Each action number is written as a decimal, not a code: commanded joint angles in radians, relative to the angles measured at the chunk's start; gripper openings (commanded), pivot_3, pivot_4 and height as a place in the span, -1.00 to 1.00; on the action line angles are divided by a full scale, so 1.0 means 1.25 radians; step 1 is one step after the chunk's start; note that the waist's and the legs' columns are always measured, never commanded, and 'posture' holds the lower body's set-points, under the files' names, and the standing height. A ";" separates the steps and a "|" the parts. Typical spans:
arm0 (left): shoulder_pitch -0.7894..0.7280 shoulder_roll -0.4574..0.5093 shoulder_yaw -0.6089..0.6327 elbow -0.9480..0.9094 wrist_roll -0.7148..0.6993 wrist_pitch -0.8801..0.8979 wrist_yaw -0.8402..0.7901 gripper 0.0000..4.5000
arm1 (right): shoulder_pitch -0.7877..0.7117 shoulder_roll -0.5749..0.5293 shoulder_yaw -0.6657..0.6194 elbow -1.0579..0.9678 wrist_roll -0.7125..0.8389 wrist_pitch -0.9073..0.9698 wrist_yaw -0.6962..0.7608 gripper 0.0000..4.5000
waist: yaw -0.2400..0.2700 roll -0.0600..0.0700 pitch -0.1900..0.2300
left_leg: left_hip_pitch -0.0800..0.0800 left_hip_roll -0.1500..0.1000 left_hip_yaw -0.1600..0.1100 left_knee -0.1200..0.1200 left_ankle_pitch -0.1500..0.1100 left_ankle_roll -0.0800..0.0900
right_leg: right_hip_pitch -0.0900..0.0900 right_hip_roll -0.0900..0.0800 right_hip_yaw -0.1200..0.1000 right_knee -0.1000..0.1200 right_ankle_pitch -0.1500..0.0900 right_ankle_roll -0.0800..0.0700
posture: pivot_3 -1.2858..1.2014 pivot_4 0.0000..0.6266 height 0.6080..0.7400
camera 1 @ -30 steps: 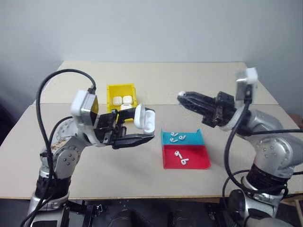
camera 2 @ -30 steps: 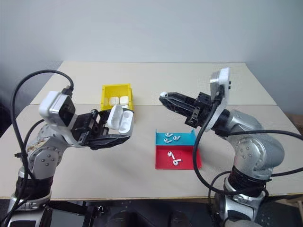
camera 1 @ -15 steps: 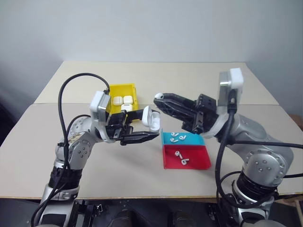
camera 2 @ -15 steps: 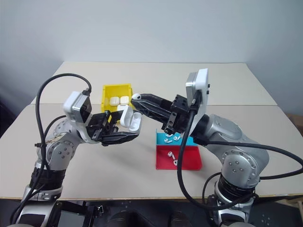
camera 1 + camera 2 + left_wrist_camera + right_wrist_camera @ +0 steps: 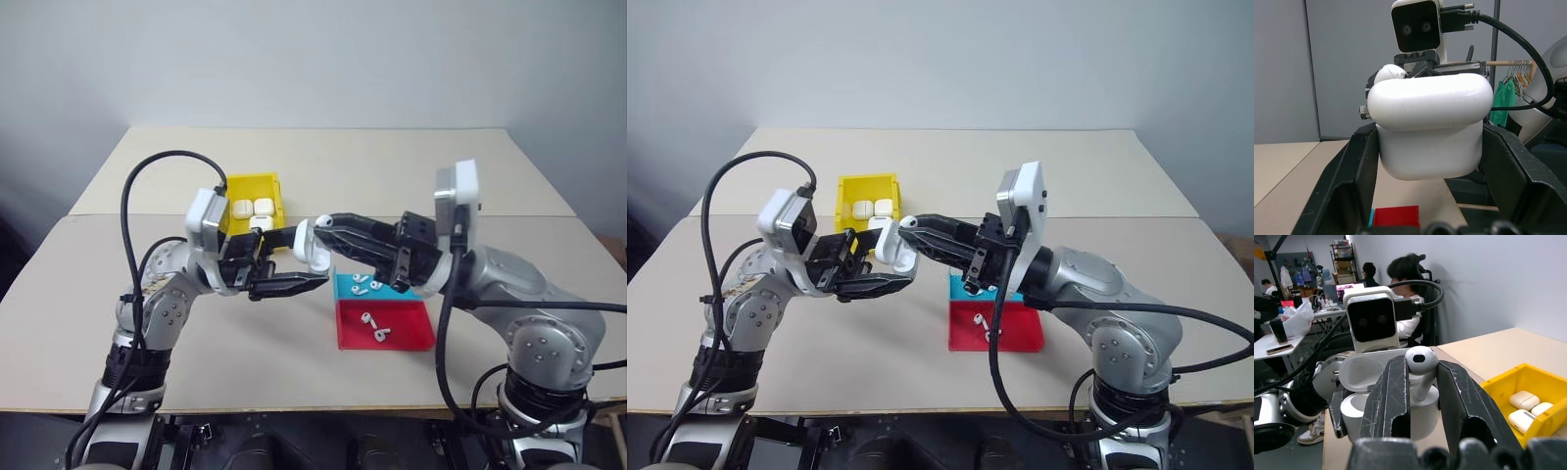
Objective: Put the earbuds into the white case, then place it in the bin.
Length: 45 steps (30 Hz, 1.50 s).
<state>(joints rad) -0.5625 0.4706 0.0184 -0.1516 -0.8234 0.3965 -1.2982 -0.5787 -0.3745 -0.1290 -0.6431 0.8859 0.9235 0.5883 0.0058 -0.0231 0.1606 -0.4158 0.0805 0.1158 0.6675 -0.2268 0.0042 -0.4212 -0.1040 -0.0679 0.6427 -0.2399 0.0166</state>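
**Earbud held over the open case, above the table**

The white case point(image 5: 1430, 129), lid flipped open, is clamped between the fingers of the left gripper point(image 5: 294, 272), which has closed partway on its body. In the right wrist view the lid stands back behind the case and the sockets face the right gripper point(image 5: 1422, 382). That gripper pinches one earbud point(image 5: 1420, 363) by its stem between narrowly parted fingers, the bud head uppermost and the stem tip just at the case's mouth; whether it touches the rim I cannot tell.

Both arms reach inward and meet in front of the robot, the grippers pointing at each other roughly level, raised off the tabletop. Below and just beyond the right gripper lie the shallow blue tray point(image 5: 402, 290) and the red tray point(image 5: 407, 333), edge to edge, each with loose earbuds point(image 5: 372, 329). Behind the left gripper, toward the far side, sits the yellow bin point(image 5: 250, 188) with closed cases point(image 5: 253, 208) inside. The table point(image 5: 392, 166) beyond the bin and on the left arm's outer side lies bare.
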 commanded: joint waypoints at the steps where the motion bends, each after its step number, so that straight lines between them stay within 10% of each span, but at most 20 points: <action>1: -0.004 0.004 0.013 -0.046 -0.011 -0.005 -0.003 0.25 | -0.015 -0.024 -0.003 0.000 0.000 -0.035 -0.004 -0.72 | 0.000 0.000 0.000 | 0.000 0.000 0.000 0.000 0.000 0.000 | 0.000 0.000 0.000 0.000 0.000 0.000 | 0.03 -0.52 1.00; 5: -0.005 0.003 0.014 -0.047 -0.009 -0.008 0.001 0.25 | -0.010 -0.056 0.021 0.005 -0.010 -0.051 0.018 -0.72 | 0.000 0.000 0.000 | 0.000 0.000 0.000 0.000 0.000 0.000 | 0.000 0.000 0.000 0.000 0.000 0.000 | 0.03 -0.52 1.00; 15: -0.001 -0.004 0.017 -0.053 -0.004 -0.017 0.015 0.25 | -0.007 -0.133 0.034 0.022 -0.001 -0.095 0.082 0.78 | 0.001 0.000 0.000 | 0.000 0.000 0.000 0.000 0.000 0.000 | 0.000 0.000 0.000 0.000 0.000 0.000 | 0.03 -0.52 1.00; 29: 0.045 0.030 0.050 -0.079 0.003 -0.022 0.035 0.25 | -0.147 -0.299 -0.031 0.244 -0.034 -0.146 0.217 0.78 | 0.002 0.000 0.000 | 0.000 0.000 0.000 0.000 0.000 0.000 | 0.000 0.000 0.000 -0.001 0.000 0.000 | 0.03 -0.52 1.00; 34: 0.075 0.052 0.074 -0.096 -0.003 -0.025 0.041 0.25 | -0.241 -0.429 0.226 0.437 -0.358 -0.368 0.436 0.78 | -0.002 0.000 0.000 | 0.000 0.000 0.001 0.000 0.000 0.001 | 0.000 0.000 0.001 -0.001 0.000 0.000 | 0.03 -0.52 1.00; 39: 0.097 0.044 0.077 -0.128 -0.009 -0.025 0.064 0.25 | -0.382 -0.381 0.446 0.727 -0.634 -0.702 0.622 0.78 | -0.015 0.000 0.000 | 0.000 0.000 0.001 0.000 0.000 0.000 | -0.001 0.000 0.001 -0.001 0.000 0.000 | 0.03 -0.52 1.00; 45: 0.123 0.040 0.085 -0.165 -0.018 -0.026 0.093 0.25 | -0.511 -0.265 0.578 1.068 -0.818 -1.044 0.735 0.07 | -0.017 0.000 0.001 | 0.000 0.000 0.002 0.000 0.003 -0.005 | -0.002 0.000 0.001 -0.001 0.000 0.000 | 0.03 -0.52 1.00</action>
<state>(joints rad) -0.4143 0.5184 0.1043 -0.3149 -0.8263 0.3767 -1.1923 -1.1812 -0.7157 0.5827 0.6194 -0.0944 -0.2745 1.4679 -0.0155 -0.0228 0.1615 -0.4163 0.0810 0.1189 0.6671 -0.2228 -0.0026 -0.4229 -0.1042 -0.0661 0.6408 -0.2400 0.0169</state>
